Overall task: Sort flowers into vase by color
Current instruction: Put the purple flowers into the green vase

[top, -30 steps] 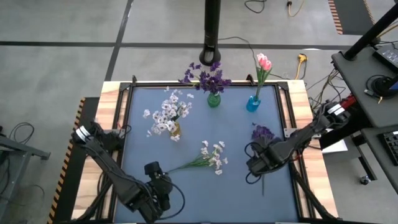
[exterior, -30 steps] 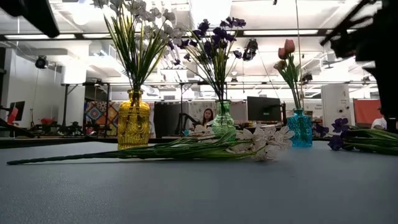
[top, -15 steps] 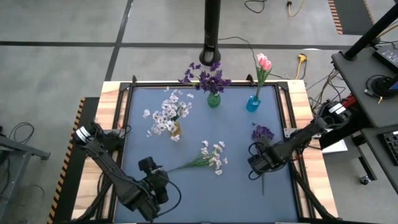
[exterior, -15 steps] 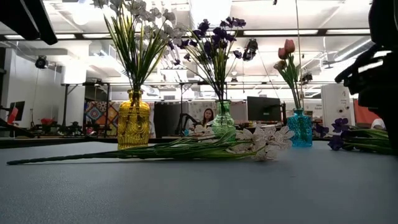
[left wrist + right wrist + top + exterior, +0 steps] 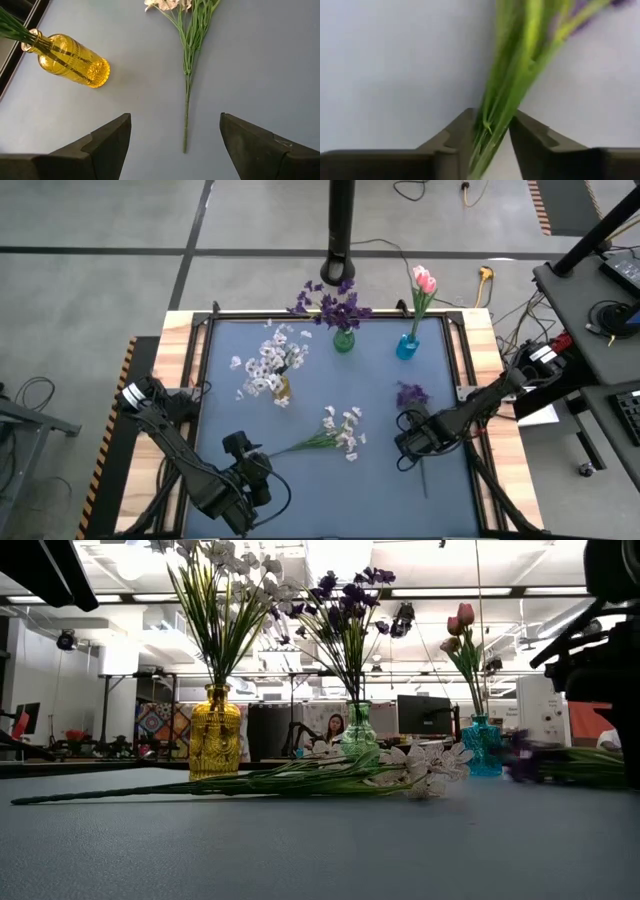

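bg: person (image 5: 330, 727) seated | monitor (image 5: 424, 714) | black pole (image 5: 341, 230)

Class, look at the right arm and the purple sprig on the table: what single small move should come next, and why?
Probably lift. The right gripper has its fingers pinched on the purple sprig's green stems, yet the sprig lies low by the mat. Raising it would free it for the trip to the green vase, which holds purple flowers.

Right hand (image 5: 490, 137) has closed on purple sprig's (image 5: 411, 394) stem, apparently shifting it.
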Tool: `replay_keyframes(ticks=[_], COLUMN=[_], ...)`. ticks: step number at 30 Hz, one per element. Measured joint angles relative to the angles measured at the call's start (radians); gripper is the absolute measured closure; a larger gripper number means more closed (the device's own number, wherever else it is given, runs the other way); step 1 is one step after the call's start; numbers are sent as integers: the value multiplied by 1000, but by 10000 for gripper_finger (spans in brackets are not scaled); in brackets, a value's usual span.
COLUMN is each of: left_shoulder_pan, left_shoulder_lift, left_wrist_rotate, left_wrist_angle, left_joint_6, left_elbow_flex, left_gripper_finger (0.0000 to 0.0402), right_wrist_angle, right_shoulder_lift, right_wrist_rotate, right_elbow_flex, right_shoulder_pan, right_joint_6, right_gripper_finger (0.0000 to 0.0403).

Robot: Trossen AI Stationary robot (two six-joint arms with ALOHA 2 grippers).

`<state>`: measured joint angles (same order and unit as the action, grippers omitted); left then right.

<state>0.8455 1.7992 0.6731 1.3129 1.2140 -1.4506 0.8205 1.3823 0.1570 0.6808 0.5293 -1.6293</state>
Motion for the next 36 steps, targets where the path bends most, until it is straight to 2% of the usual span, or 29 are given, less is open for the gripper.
replay_keyframes(ticks=[9,15,21,28,32,36], left_shoulder_pan=[0,0,0,0,0,0], left_shoulder_lift=[0,0,0,0,0,0], left_wrist_rotate=[30,32,32,32,35,50], left_wrist_angle=[5,5,3,-11,-18,-26], left_joint_6=[0,3,3,4,4,4], left_elbow_flex=[3,5,6,6,6,6], left_gripper_finger=[116,116,116,116,116,116], right_wrist_angle=[-25,-23,-24,-28,-94,-268], right_shoulder_lift=[1,-23,-120,-281,-359,-413], right_wrist_rotate=[1,0,44,165,301,481], right_elbow_flex=[3,3,3,3,3,3], right_shoulder_pan=[0,0,0,0,0,0], right_joint_6=[38,70,84,130,215,421], right_gripper_finger=[344,362,364,364,365,365])
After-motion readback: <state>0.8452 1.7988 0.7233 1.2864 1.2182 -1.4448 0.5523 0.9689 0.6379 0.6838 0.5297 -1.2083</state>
